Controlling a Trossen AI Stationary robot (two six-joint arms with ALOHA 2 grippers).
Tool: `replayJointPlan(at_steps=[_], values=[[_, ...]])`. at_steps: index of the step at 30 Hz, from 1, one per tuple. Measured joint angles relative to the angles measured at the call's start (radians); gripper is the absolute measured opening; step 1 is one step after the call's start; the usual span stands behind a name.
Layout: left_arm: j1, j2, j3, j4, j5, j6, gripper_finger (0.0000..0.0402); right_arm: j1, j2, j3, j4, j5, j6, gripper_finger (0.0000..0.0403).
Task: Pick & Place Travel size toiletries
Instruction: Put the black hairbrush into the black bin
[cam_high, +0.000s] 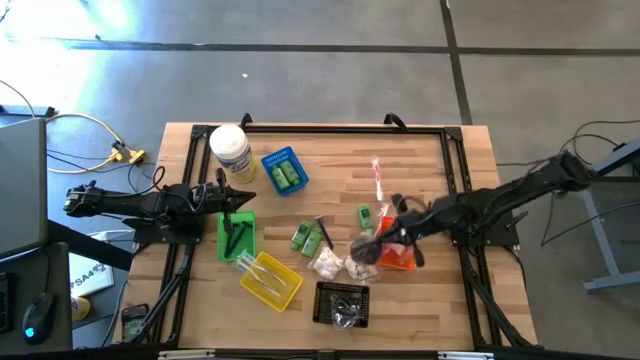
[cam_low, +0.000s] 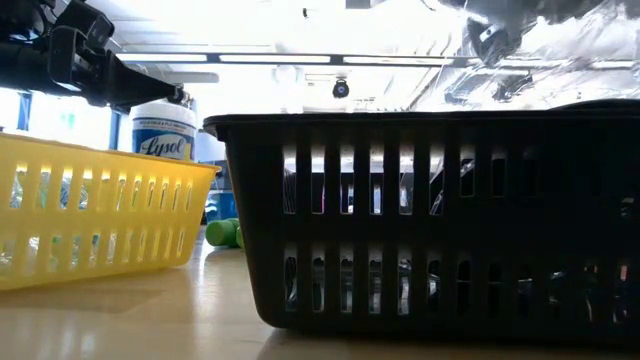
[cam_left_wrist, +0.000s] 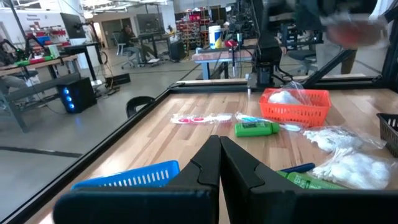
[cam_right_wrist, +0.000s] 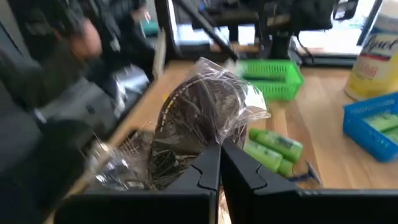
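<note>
My right gripper (cam_high: 383, 237) hovers by the orange basket (cam_high: 400, 260) and is shut on a clear-wrapped packet with a dark netted piece inside (cam_right_wrist: 202, 115). That packet also shows high beyond the black basket (cam_low: 560, 50). My left gripper (cam_left_wrist: 219, 143) is shut and empty at the far end of the green basket (cam_high: 237, 236), which holds black razors. Loose on the table lie green bottles (cam_high: 310, 237), another green bottle (cam_high: 365, 215), white puffy packets (cam_high: 328, 263) and a red-and-clear wrapped stick (cam_high: 378, 178). My right gripper pinches the clear packet between its two fingers at one edge of the wrapper (cam_right_wrist: 214, 142). The packet is lifted clear of the table and baskets, and its crinkled wrapper spreads out beyond the fingertips (cam_right_wrist: 211, 163).
A blue basket with green bottles (cam_high: 283, 170) and a big white jar (cam_high: 230, 150) stand at the far left. A yellow basket (cam_high: 270, 279) and a black basket (cam_high: 342, 303) sit near the front edge. Bare wood lies at the far middle of the table.
</note>
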Motion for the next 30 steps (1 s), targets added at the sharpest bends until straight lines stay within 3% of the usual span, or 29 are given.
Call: replayJointPlan(at_steps=[5,9,18,30], values=[[0.0,0.0,0.0,0.0,0.0,0.0,0.0,0.106,0.185,0.07,-0.024,0.172,-0.04,0.0003],[0.0,0.0,0.0,-0.001,-0.001,0.0,0.0,0.156,0.319,0.163,-0.078,0.253,-0.043,0.0003],[0.0,0.0,0.0,-0.008,-0.001,-0.005,0.0,0.226,0.516,0.308,-0.188,0.224,-0.067,0.0003],[0.0,0.0,0.0,-0.008,-0.006,-0.029,0.0,0.236,0.652,0.326,-0.177,0.244,-0.011,0.0003]])
